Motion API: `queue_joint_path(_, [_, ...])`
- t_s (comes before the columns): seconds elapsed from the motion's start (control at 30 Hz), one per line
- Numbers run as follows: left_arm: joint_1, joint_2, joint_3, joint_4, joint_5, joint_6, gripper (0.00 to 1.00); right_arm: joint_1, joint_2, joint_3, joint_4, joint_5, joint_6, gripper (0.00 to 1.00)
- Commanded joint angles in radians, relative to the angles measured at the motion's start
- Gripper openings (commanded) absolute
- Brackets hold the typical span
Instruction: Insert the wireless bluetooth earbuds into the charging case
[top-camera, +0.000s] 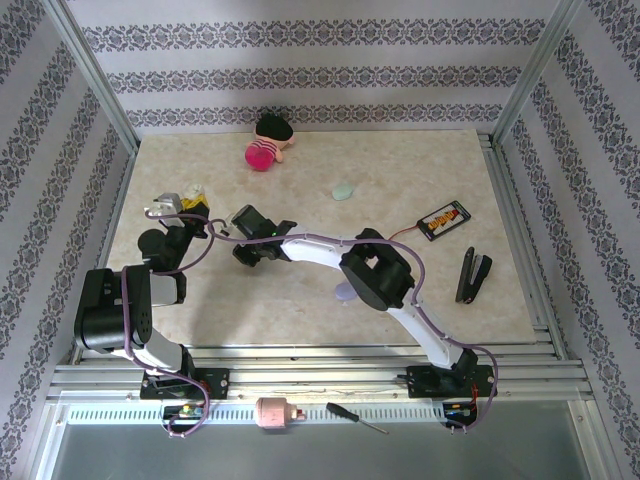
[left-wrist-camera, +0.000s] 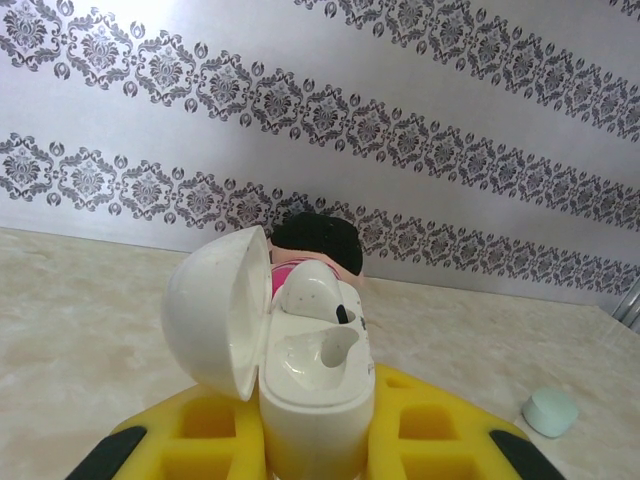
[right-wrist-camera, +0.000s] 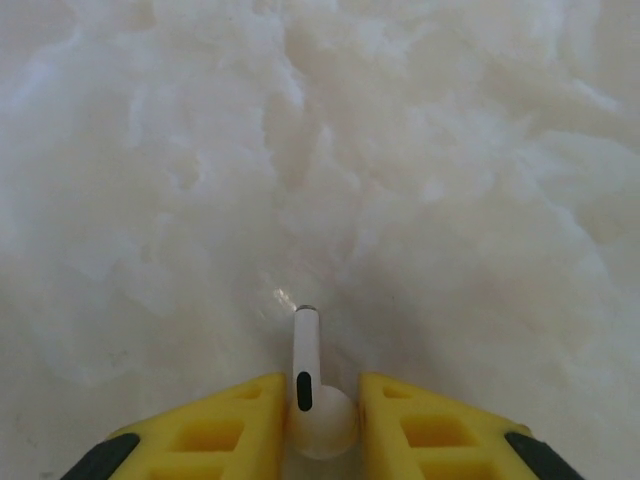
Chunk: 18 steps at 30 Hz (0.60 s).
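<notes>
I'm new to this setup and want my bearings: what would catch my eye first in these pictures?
The open white charging case, gripped upright in the left tool, with one bud seated and the other slot empty. Next, the white earbud pinched in the right tool close to the marbled table, stem pointing away. At the table's far edge lies a pink doll with black hair.

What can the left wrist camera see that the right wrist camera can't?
Left wrist view: the left gripper holding an open white plastic charging case with a seated white earbud, a black-haired doll behind, a mint oval case. Right wrist view: the right gripper pinching a loose white glossy earbud. Both: yellow fingers and the pale marbled table.
</notes>
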Motion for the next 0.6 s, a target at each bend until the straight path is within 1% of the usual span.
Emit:
queue_joint_path(0.0, [0.01,0.005,0.026,0.064,0.041,-0.019,0.1,-0.002,-0.061,-0.047,-0.025,-0.003,0.019,0.22])
queue_joint_path(0.2, [0.011,-0.003,0.026,0.064,0.067,-0.021,0.1,-0.029,-0.109,-0.119,0.035,-0.075,0.046,0.19])
queue_joint_path(0.33, [0.009,-0.006,0.026,0.064,0.085,-0.029,0.1,-0.056,-0.142,-0.177,0.067,-0.11,0.079,0.19])
queue_joint_path(0.57, [0.003,-0.007,0.025,0.066,0.134,-0.048,0.1,-0.11,-0.231,-0.319,0.087,-0.105,0.078,0.2])
